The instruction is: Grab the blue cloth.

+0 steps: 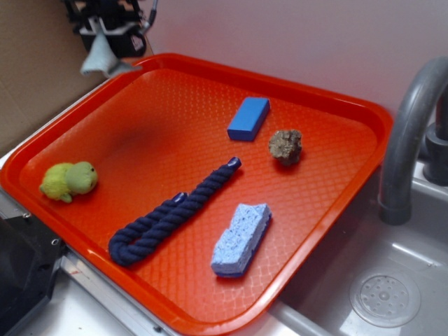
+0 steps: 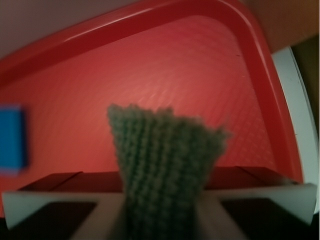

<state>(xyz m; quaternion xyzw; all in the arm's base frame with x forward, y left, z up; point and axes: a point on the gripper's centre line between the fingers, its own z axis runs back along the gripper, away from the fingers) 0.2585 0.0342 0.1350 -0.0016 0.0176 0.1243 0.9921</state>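
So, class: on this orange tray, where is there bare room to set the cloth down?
Widest bare patch: the tray's back-left, between the green plush, blue block and rope. A smaller strip runs right of the stone. Crowded: rope beside sponge. The end effector holds the blue cloth aloft.

- The black gripper (image 1: pixel 106 31) hangs raised at the upper left.
- Its jaws are clamped on a small pale grey-blue woven cloth (image 1: pixel 100 59) dangling below.
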